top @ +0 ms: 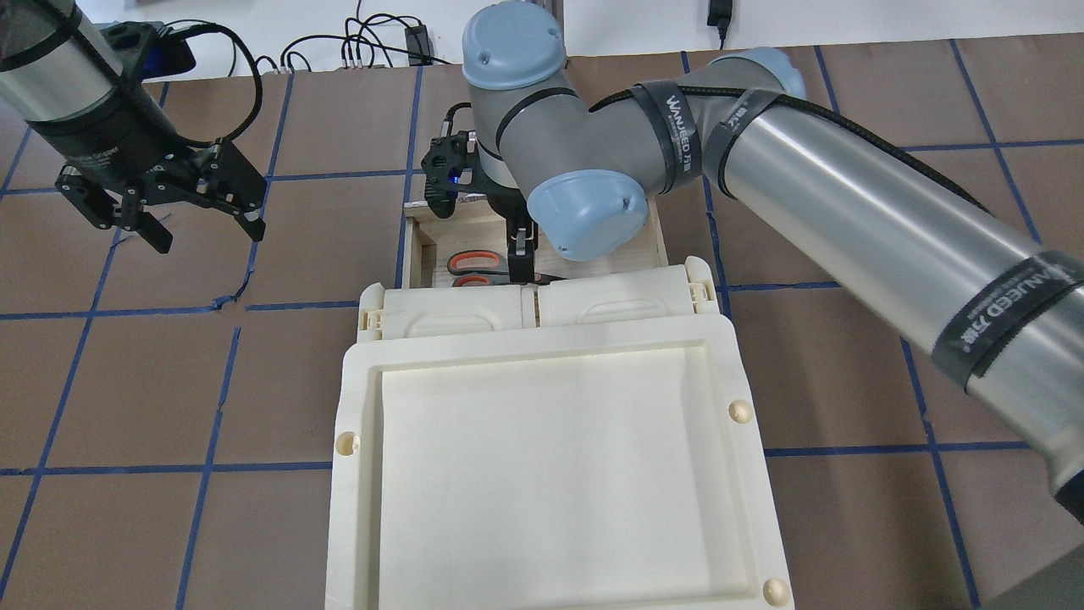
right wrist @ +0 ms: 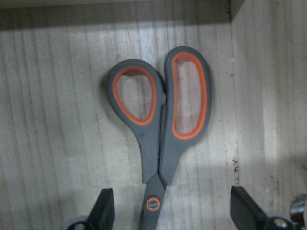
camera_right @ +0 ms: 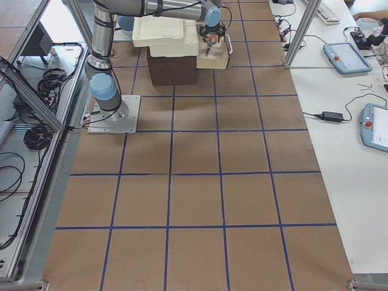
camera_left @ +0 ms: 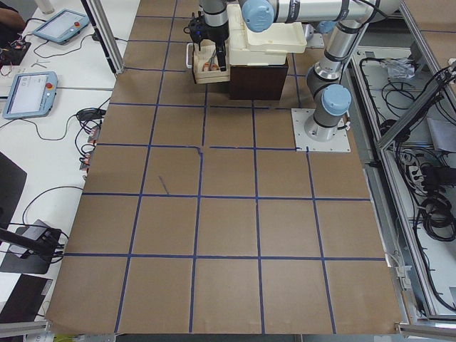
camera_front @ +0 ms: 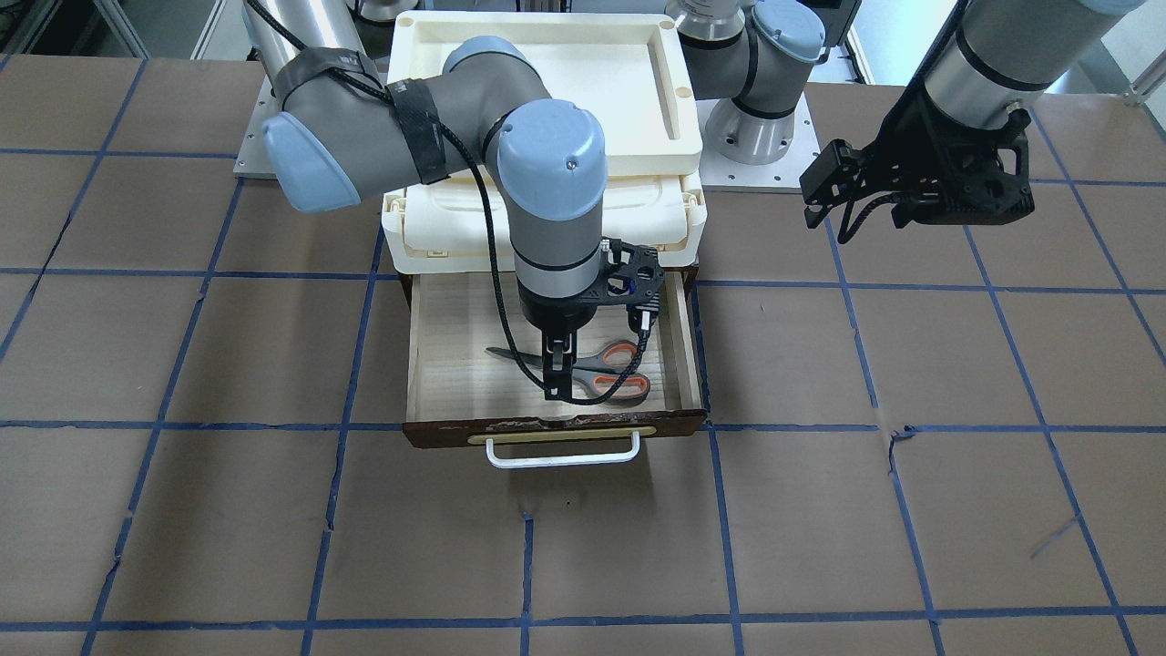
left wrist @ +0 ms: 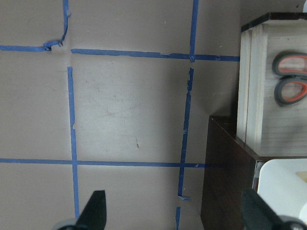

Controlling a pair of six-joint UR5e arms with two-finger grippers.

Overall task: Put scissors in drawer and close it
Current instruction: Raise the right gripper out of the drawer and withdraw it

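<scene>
The scissors (camera_front: 612, 369) lie flat on the pale wood floor of the open drawer (camera_front: 455, 337), handles toward its left-arm side. The drawer's dark front with the white bar handle (camera_front: 561, 453) faces away from the robot. My right gripper (camera_front: 558, 369) reaches down into the drawer. In the right wrist view its open fingers stand either side of the scissors (right wrist: 160, 124) near the pivot, not closed on them. My left gripper (top: 203, 230) is open and empty, up above the table beside the drawer. The left wrist view catches the scissors' loops (left wrist: 290, 79).
A cream plastic tray (camera_front: 679, 91) sits on top of cream lidded compartments (camera_front: 656, 219) above the drawer's dark cabinet (camera_left: 258, 82). The brown table top carries a blue tape grid (camera_front: 710, 510). The arm bases stand behind the cabinet.
</scene>
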